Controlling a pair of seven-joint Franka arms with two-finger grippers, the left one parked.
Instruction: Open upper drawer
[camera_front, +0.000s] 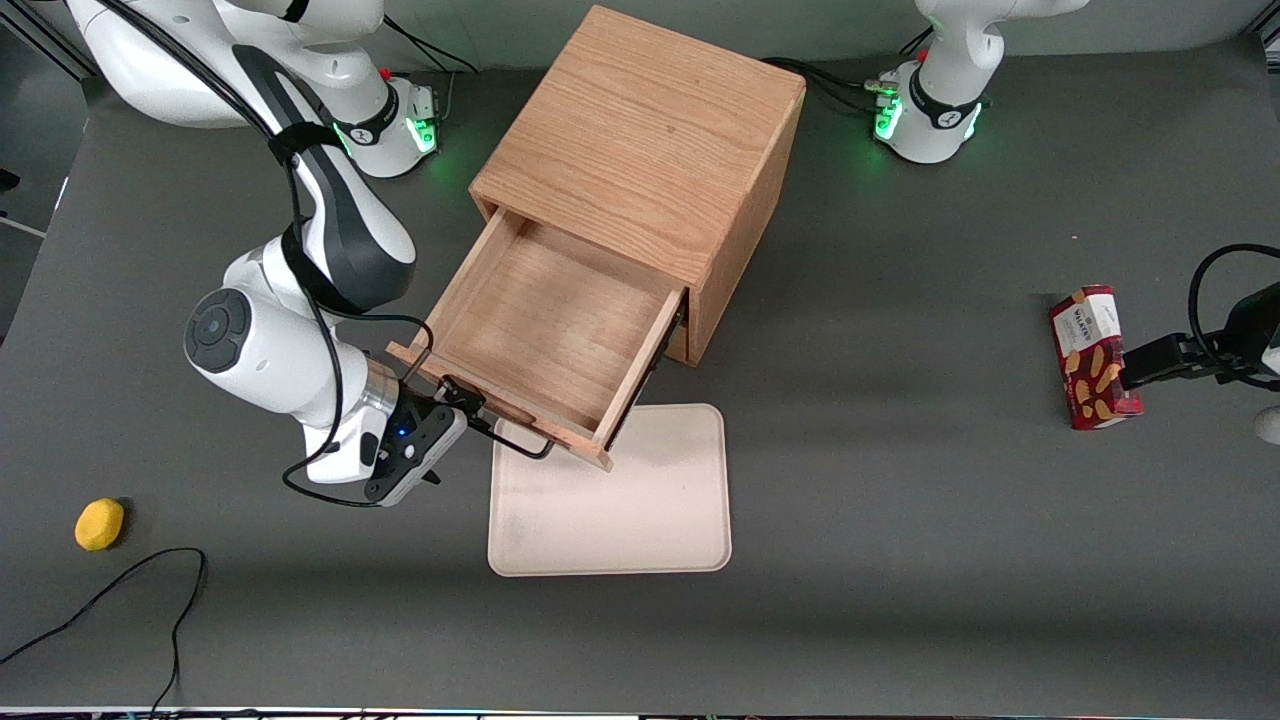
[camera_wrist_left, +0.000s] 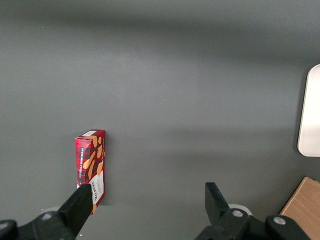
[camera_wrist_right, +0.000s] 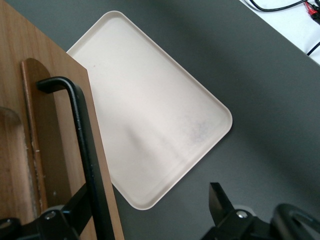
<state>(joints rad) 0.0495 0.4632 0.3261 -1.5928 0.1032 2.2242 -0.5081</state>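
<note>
The oak cabinet (camera_front: 650, 140) stands in the middle of the table. Its upper drawer (camera_front: 545, 320) is pulled far out and its shallow wooden box is empty. The drawer's light wood front (camera_wrist_right: 50, 150) carries a thin black wire handle (camera_front: 520, 440), also seen in the right wrist view (camera_wrist_right: 85, 145). My right gripper (camera_front: 470, 405) is at the drawer front, at the handle's end toward the working arm. It is open (camera_wrist_right: 147, 210): one finger (camera_wrist_right: 75, 210) lies against the drawer front by the bar, the other finger (camera_wrist_right: 218, 202) stands well apart over the table. The lower drawer is hidden.
A beige tray (camera_front: 620, 500) lies on the table just in front of the open drawer, partly under it (camera_wrist_right: 150, 115). A yellow fruit (camera_front: 99, 523) and a black cable (camera_front: 120, 590) lie toward the working arm's end. A red cookie box (camera_front: 1093, 355) lies toward the parked arm's end.
</note>
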